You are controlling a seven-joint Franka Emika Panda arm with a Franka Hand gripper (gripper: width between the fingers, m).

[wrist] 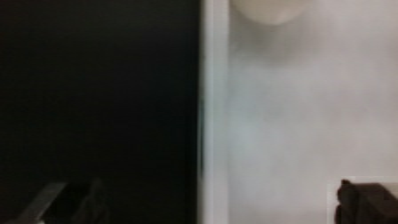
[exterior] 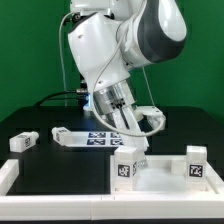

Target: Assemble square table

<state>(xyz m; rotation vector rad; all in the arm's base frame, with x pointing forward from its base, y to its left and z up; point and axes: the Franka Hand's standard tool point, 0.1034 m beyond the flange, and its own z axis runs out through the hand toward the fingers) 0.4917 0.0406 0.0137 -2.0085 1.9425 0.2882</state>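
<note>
The claw (exterior: 128, 121) hangs wide open and empty at mid-frame of the exterior view, its fingers either side of the tabletop's (exterior: 165, 187) edge, probably to grip it. The tabletop fills the lower right with two upright legs (exterior: 125, 166). A spare leg (exterior: 22, 143) waits at lower left.

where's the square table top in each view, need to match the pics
Exterior view: the square table top lies low in the picture, toward the exterior view's right, in front of the arm.
Wrist view: it is the pale half of the picture, beside the black table, with an upright leg's rounded end showing over it.
Shared landmark: the open end effector; its dark fingertips show in the wrist view.
</note>
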